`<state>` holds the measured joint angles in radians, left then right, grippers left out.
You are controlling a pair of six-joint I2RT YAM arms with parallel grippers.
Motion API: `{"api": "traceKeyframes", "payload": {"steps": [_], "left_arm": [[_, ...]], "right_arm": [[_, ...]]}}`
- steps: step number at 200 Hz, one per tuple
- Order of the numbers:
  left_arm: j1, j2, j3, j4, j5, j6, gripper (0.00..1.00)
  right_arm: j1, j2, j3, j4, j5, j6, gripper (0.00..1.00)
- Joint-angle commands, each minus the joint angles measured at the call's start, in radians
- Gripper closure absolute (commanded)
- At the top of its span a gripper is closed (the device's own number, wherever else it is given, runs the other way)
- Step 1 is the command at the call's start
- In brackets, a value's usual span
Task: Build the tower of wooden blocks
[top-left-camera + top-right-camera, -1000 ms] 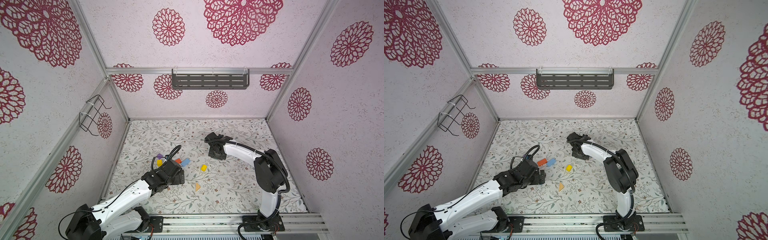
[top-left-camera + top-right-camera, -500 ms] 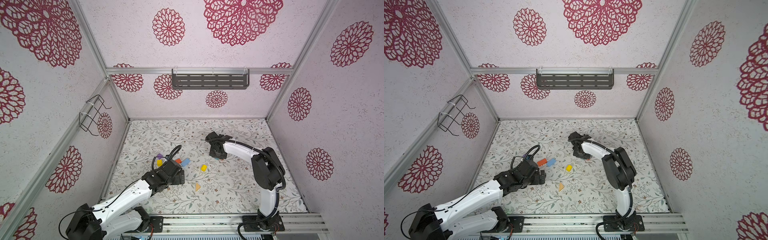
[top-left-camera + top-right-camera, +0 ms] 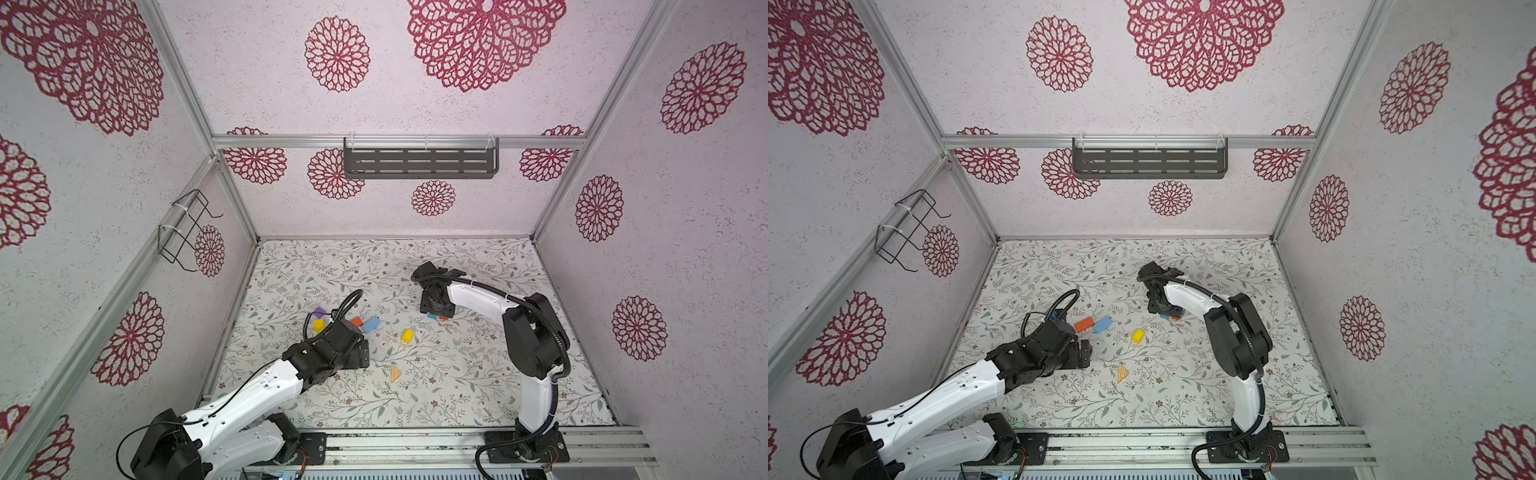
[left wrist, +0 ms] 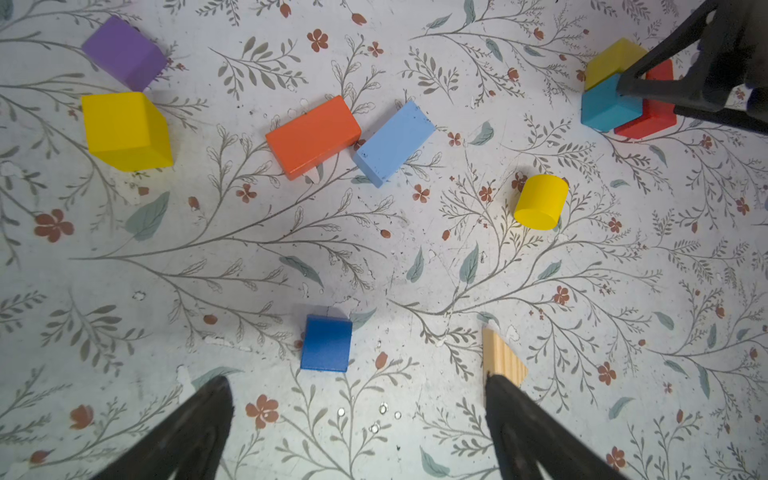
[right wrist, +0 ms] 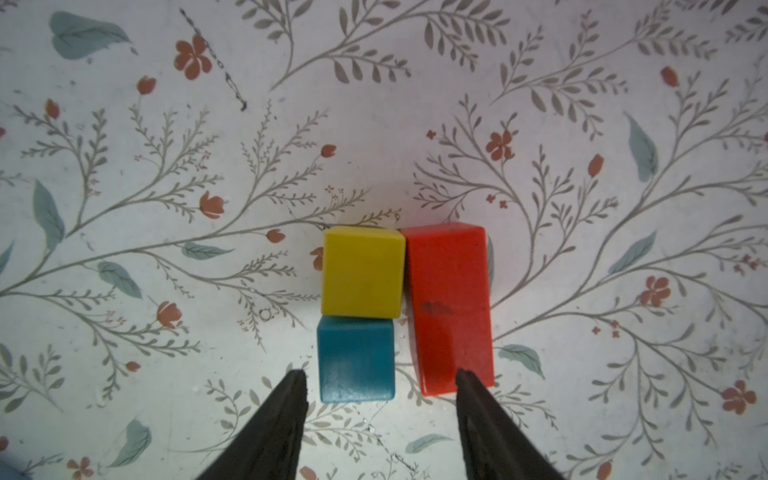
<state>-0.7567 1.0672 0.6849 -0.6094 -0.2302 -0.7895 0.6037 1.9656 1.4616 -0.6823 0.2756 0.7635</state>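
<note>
Tower judged unstarted: teal cube (image 5: pixel 355 359), yellow cube (image 5: pixel 362 272) and red brick (image 5: pixel 449 299) lie side by side beneath right gripper (image 5: pixel 380 374), jaws parted, empty; left gripper (image 4: pixel 357 379) likewise spread.

Wedge (image 3: pixel 395 372) before cylinder (image 3: pixel 407 336) (bricks (image 3: pixel 371 324) leftward)

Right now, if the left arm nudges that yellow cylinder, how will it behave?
The cylinder seems to lie on its side, so a nudge across its curve would likely roll it. It looks like painted wood: stiff and probably light. Its round side might slip from the jaws unless they grip the flat ends.
</note>
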Motion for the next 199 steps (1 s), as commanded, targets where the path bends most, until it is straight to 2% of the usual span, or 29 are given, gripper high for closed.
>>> {"api": "traceKeyframes", "payload": {"steps": [1,21,40,62,87,107,122,128,172,199], "left_arm": [[-0.012,0.013,0.047,0.008,-0.008,-0.004,0.02],[-0.012,0.052,0.090,0.010,-0.014,0.004,0.00],[-0.010,0.122,0.152,0.017,0.010,0.015,0.09],[-0.005,0.240,0.244,0.028,0.030,0.019,0.32],[0.008,0.399,0.363,0.038,0.067,0.028,0.55],[0.015,0.514,0.455,0.057,0.103,0.050,0.75],[0.022,0.601,0.521,0.069,0.107,0.062,0.91],[0.025,0.634,0.549,0.067,0.111,0.069,1.00],[0.035,0.847,0.738,0.066,0.125,0.094,1.00],[0.046,0.969,0.828,0.079,0.180,0.086,1.00]], "right_arm": [[-0.007,-0.067,0.021,-0.028,-0.005,-0.033,0.38],[-0.016,-0.132,-0.016,-0.001,-0.030,-0.054,0.39],[-0.052,-0.227,-0.100,0.082,-0.119,-0.077,0.53],[-0.120,-0.331,-0.201,0.169,-0.232,-0.097,0.73],[-0.207,-0.397,-0.269,0.211,-0.326,-0.132,0.85],[-0.289,-0.446,-0.364,0.313,-0.462,-0.131,0.97],[-0.335,-0.462,-0.414,0.356,-0.514,-0.136,1.00],[-0.350,-0.461,-0.426,0.364,-0.526,-0.140,1.00],[-0.408,-0.425,-0.492,0.421,-0.588,-0.154,1.00],[-0.430,-0.389,-0.517,0.471,-0.630,-0.147,1.00]]}}
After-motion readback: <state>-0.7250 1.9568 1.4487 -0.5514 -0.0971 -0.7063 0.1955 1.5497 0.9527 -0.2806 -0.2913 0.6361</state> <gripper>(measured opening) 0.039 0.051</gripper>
